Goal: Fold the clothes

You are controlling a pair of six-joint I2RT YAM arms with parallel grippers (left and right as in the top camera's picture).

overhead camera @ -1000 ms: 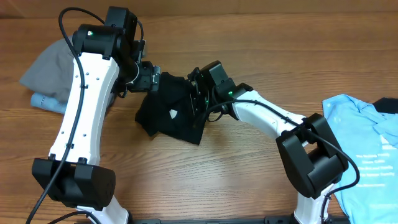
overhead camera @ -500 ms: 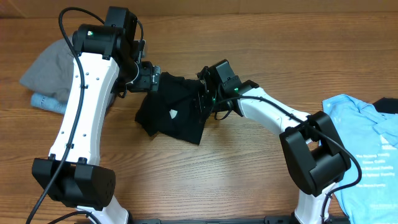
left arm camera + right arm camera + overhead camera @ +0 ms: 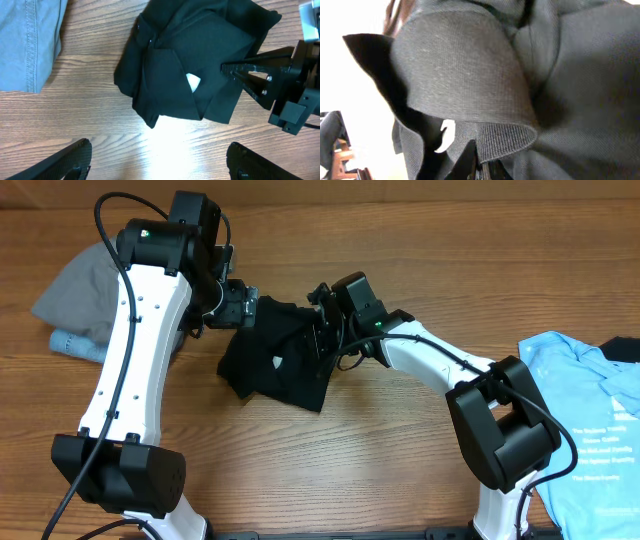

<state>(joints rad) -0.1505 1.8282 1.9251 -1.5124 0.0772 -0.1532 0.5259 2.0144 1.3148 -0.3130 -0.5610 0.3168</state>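
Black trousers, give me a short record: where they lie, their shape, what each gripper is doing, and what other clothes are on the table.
trousers: black trousers in a bunched, partly folded heap mid-table, white logo showing
left gripper: left gripper open at the heap's upper-left corner, nothing between its fingers
right gripper: right gripper shut on a fold at the heap's right side
other clothes: grey shorts far left; light-blue T-shirt far right

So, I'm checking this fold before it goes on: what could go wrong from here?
The right gripper pinches only a thin edge of the black trousers, so it might slip. The left gripper hangs open above them, holding nothing, so a pull may drag the whole bunched pile.
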